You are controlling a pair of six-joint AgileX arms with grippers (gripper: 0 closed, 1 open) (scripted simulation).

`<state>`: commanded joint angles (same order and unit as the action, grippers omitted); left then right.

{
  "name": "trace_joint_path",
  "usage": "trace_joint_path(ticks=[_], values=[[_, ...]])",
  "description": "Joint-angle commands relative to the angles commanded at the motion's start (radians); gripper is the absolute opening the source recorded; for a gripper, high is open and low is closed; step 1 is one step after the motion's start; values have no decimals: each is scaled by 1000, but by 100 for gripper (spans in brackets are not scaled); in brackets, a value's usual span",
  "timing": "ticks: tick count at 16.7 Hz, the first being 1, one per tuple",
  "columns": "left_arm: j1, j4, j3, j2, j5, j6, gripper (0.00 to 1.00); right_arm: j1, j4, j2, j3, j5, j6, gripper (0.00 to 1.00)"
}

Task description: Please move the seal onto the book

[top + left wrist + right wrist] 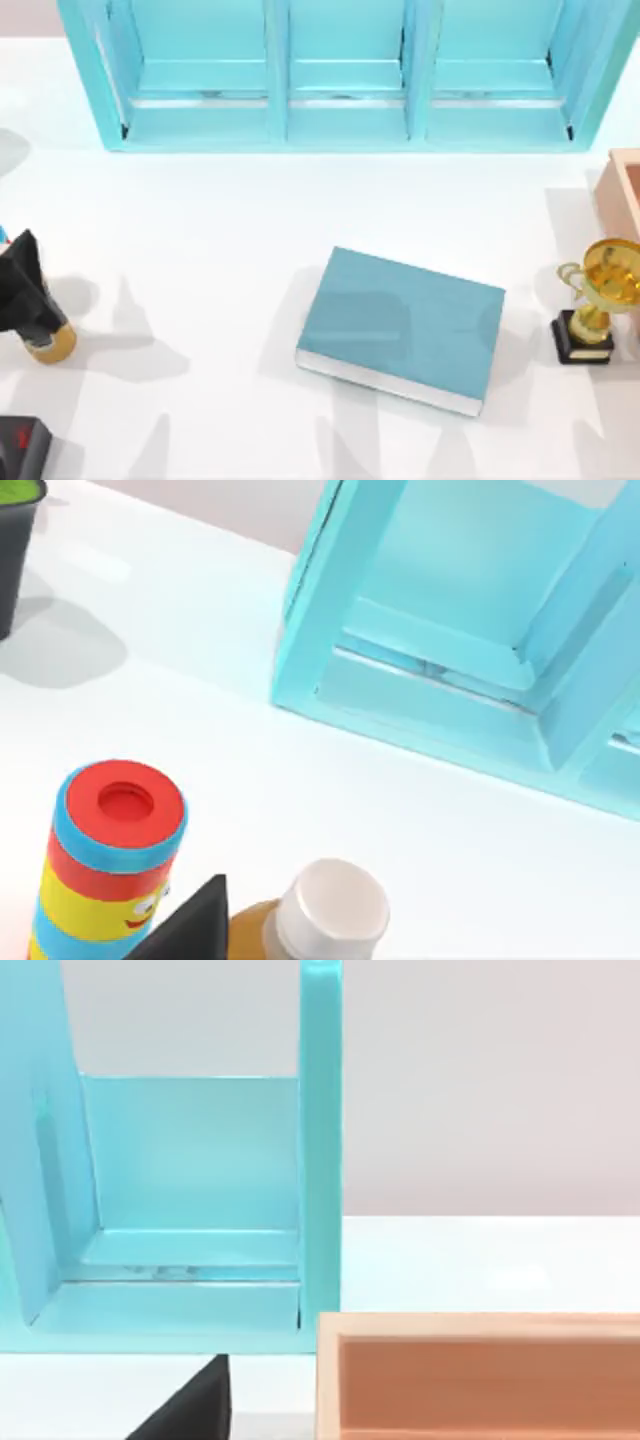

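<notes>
The book [405, 325], thick with a teal-blue cover and pale page edges, lies flat in the middle of the table. The seal is out of view. My left gripper [22, 285] is a black shape at the table's far left edge, just above an amber bottle [52, 345] and well left of the book. In the left wrist view a black part of that gripper [190, 930] shows beside the bottle's white cap [332, 910]. A black part of my right gripper [190, 1405] shows in the right wrist view, close to a tan wooden box [480, 1375].
A turquoise shelf unit [345, 75] spans the back. A gold trophy [598, 300] and the tan box [625, 185] stand at the right. A red, yellow and blue striped cylinder [110, 870] stands by the bottle. A dark pot [15, 540] and a dark object [20, 452] sit at the left.
</notes>
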<state>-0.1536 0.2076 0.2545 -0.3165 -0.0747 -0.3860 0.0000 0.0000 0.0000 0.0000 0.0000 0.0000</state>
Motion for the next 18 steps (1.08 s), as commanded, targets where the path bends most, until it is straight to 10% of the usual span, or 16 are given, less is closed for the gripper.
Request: trace_joint_path(ticks=[7, 18], values=[[147, -199, -243, 303, 72, 371, 100, 0, 0, 0, 0, 0, 0, 100], [154, -208, -255, 316, 75, 386, 100, -21, -94, 106, 104, -1, -22, 100]])
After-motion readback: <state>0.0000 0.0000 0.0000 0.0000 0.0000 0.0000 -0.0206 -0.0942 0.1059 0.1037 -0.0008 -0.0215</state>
